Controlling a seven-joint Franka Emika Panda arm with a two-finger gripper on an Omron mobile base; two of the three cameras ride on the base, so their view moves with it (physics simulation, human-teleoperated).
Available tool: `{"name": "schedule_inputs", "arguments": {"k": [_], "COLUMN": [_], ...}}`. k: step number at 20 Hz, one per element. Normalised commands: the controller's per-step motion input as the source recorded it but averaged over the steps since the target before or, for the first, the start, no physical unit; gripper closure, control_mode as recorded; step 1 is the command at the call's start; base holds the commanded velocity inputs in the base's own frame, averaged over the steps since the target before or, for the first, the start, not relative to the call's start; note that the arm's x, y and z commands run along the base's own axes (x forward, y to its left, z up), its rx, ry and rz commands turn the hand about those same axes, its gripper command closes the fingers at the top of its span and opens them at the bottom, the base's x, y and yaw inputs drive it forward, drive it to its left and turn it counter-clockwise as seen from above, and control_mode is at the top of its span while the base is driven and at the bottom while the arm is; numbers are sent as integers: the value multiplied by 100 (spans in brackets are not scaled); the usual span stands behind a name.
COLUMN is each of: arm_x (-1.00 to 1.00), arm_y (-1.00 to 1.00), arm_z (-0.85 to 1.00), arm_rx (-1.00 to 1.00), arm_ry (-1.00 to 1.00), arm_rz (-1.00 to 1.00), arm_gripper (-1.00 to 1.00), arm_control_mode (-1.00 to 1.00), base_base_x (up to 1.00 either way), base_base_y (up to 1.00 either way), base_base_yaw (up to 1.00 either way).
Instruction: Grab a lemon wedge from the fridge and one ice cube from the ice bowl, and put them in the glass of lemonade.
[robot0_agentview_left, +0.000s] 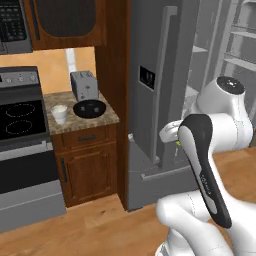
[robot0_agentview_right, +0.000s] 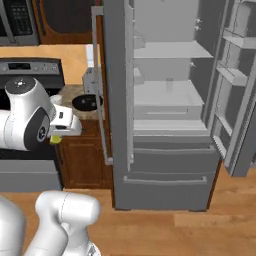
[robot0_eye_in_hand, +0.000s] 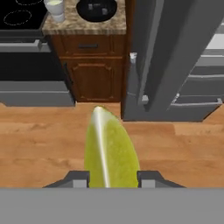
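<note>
While the base views hide the fingertips, the hand view shows the gripper (robot0_eye_in_hand: 112, 178) clamped on the lemon wedge (robot0_eye_in_hand: 110, 153). At eleven o'clock, the glass of lemonade (robot0_eye_in_hand: 55, 8) holds pale liquid; the fridge (robot0_agentview_right: 165, 125) stands open.

Lemon wedge (robot0_eye_in_hand: 109, 151) between my tool (robot0_eye_in_hand: 111, 178) fingers, above floor. Counter (robot0_agentview_left: 107, 119) left of fridge (robot0_agentview_right: 165, 165); on it glass of lemonade (robot0_agentview_left: 59, 113), bowl (robot0_agentview_left: 90, 108), toaster (robot0_agentview_left: 83, 85) behind.

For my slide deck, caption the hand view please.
Gripper holding the lemon wedge above the wooden floor.
</note>
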Motion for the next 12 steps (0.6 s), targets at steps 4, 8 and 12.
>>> {"name": "schedule_inputs", "arguments": {"k": [4, 8, 12], "arm_x": [0, 0, 0], "arm_y": [0, 0, 0], "arm_z": [0, 0, 0], "arm_rx": [0, 0, 0], "arm_ry": [0, 0, 0], "arm_rz": [0, 0, 0], "arm_gripper": [100, 100, 100], "arm_control_mode": [100, 100, 100], "base_base_x": [80, 100, 71], "base_base_y": [100, 59, 36], "base_base_yaw": [-6, 0, 0]}}
